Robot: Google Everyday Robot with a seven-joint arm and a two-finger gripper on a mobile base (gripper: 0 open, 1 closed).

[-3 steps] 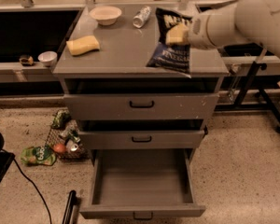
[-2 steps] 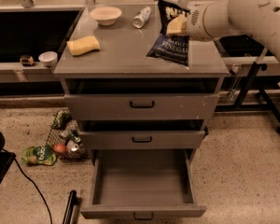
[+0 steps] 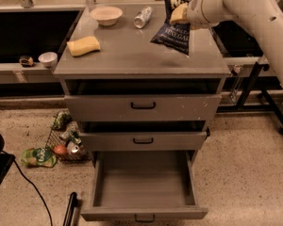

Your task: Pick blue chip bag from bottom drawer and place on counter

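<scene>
The blue chip bag is dark navy with white lettering and hangs upright above the right back part of the counter, its lower edge just over the surface. My gripper comes in from the right on the white arm and is shut on the bag's upper part. The bottom drawer is pulled wide open below and holds nothing that I can see.
On the counter are a white bowl, a silver can lying down and a yellow sponge. The two upper drawers stand slightly ajar. A wire basket with items and a green pouch lie on the floor left.
My gripper has carried the chip bag farther back over the counter's right side. The drawers have not moved.
</scene>
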